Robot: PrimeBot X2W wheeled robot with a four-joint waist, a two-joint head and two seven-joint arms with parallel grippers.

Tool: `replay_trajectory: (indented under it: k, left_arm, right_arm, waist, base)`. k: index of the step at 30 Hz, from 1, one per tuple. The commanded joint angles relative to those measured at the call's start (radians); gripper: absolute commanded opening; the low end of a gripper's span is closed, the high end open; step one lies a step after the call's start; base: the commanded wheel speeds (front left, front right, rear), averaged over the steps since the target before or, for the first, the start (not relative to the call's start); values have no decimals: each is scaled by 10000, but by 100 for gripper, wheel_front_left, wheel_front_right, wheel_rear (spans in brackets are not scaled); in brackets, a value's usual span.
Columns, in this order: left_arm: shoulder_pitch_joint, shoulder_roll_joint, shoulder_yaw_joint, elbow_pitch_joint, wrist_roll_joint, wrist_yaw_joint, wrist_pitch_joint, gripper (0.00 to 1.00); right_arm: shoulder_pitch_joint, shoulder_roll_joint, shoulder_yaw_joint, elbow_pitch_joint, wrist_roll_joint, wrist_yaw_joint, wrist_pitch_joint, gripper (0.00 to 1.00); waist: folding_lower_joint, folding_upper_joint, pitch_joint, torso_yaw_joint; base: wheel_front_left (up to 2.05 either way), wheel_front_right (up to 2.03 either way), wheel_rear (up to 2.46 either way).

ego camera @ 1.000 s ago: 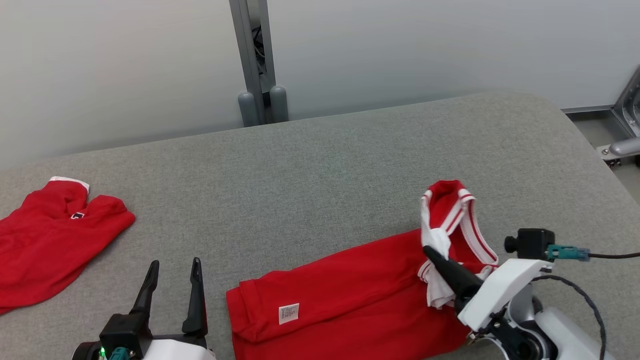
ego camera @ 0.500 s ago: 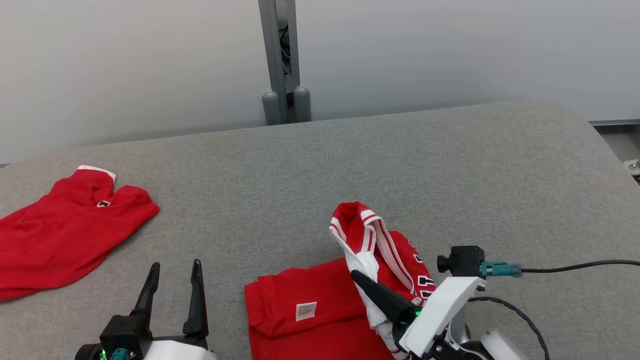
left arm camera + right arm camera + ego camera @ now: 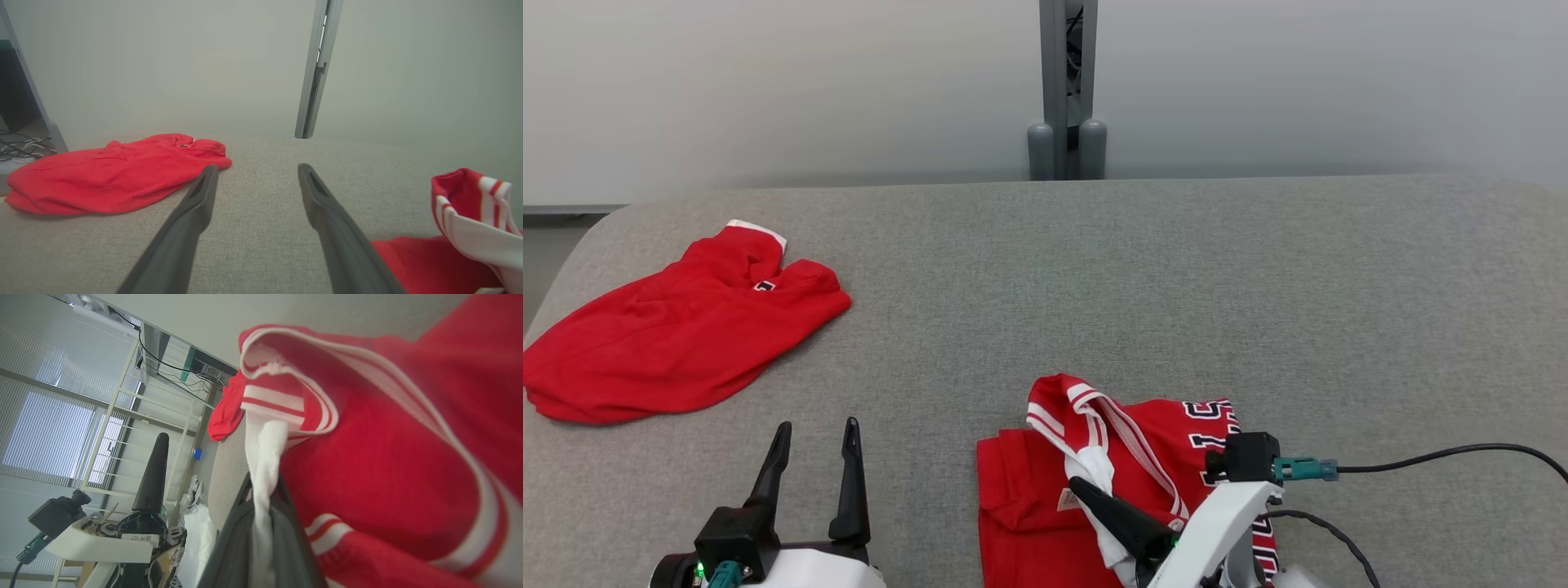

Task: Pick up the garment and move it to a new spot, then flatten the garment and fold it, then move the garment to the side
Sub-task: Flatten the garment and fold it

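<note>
Red garment (image 3: 1143, 457) with white-striped trim, plain red garment (image 3: 678, 335), grey table (image 3: 1094, 278)

Grey fabric table (image 3: 1176, 286), red striped garment (image 3: 1013, 506) at near edge, plain red garment (image 3: 678, 335) far left

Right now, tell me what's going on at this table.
The right gripper is shut on the white trim of the red jersey, holding that edge raised over the rest, which lies bunched on the grey table. The left gripper is open and holds nothing, above the table. Another red garment lies at the table's left end.
</note>
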Motion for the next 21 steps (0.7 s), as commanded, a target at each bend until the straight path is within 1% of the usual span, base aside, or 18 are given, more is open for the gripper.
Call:
replay_trajectory:
  k: [1, 10, 21]
  left_arm:
    - [-138, 31, -15, 26, 3, -23, -37, 100]
    - [-318, 33, -148, 98, 39, -58, -37, 100]
    - [-452, 33, -280, 151, 39, -15, -37, 100]
  right_arm:
    - [-265, -40, 124, 261, 170, 21, -249, 0]
    - [-1008, -36, 1146, 1209, 1068, 21, -1050, 0]
    - [-1728, -35, 2167, 2199, 1937, 21, -1707, 0]
  waist:
    - [0, 0, 172, 249]
    - [0, 0, 477, 727]
    - [0, 0, 626, 992]
  base:
    - [0, 0, 0]
    - [0, 0, 0]
    - [0, 0, 0]
